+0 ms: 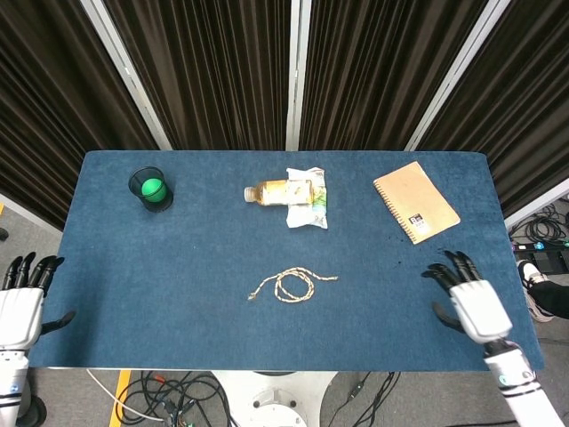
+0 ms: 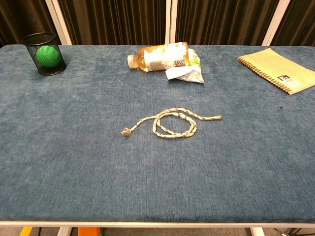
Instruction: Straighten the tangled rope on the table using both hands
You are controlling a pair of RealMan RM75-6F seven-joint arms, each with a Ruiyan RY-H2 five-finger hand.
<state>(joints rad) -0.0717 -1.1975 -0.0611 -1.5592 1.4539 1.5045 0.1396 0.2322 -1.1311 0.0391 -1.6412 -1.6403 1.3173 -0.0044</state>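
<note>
A short tan rope (image 1: 292, 285) lies in a loop near the middle of the blue table (image 1: 178, 285), its ends trailing left and right; the chest view shows the rope (image 2: 170, 123) too. My right hand (image 1: 471, 301) hovers over the table's front right area, fingers spread, holding nothing, well right of the rope. My left hand (image 1: 21, 298) stays off the table's front left edge, fingers apart and empty. Neither hand appears in the chest view.
A black mesh cup with a green ball (image 1: 152, 189) stands at the back left. A bottle (image 1: 277, 190) lies beside a crumpled packet (image 1: 309, 208) at the back centre. A spiral notebook (image 1: 416, 201) lies at the back right. Cables run under the front edge.
</note>
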